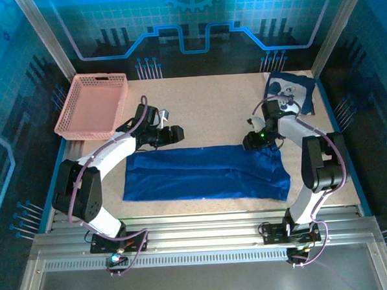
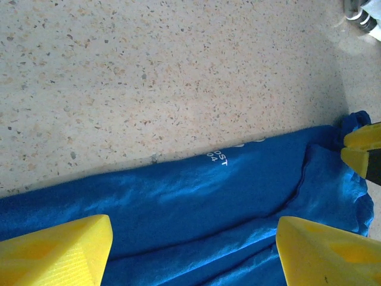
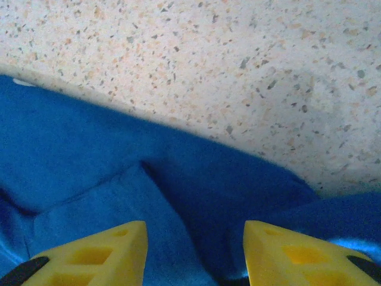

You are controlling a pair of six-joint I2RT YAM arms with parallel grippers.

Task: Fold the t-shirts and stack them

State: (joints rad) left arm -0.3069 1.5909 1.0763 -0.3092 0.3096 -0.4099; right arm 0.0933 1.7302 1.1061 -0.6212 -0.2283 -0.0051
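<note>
A royal-blue t-shirt (image 1: 205, 173), folded into a long strip, lies across the middle of the table. My left gripper (image 1: 172, 134) hovers at its far edge toward the left. In the left wrist view that gripper (image 2: 193, 241) is open, its yellow fingers wide apart over the t-shirt (image 2: 196, 190), near small white lettering. My right gripper (image 1: 255, 142) is at the far edge on the right. It is open too (image 3: 195, 244), fingers straddling a raised fold of the t-shirt (image 3: 89, 143). A second folded t-shirt (image 1: 289, 91) with a white print lies at the far right corner.
A pink lattice basket (image 1: 93, 106) stands at the far left corner. The bare speckled tabletop (image 1: 211, 111) runs between basket and folded shirt. The right gripper's yellow fingers (image 2: 363, 149) show at the right edge of the left wrist view.
</note>
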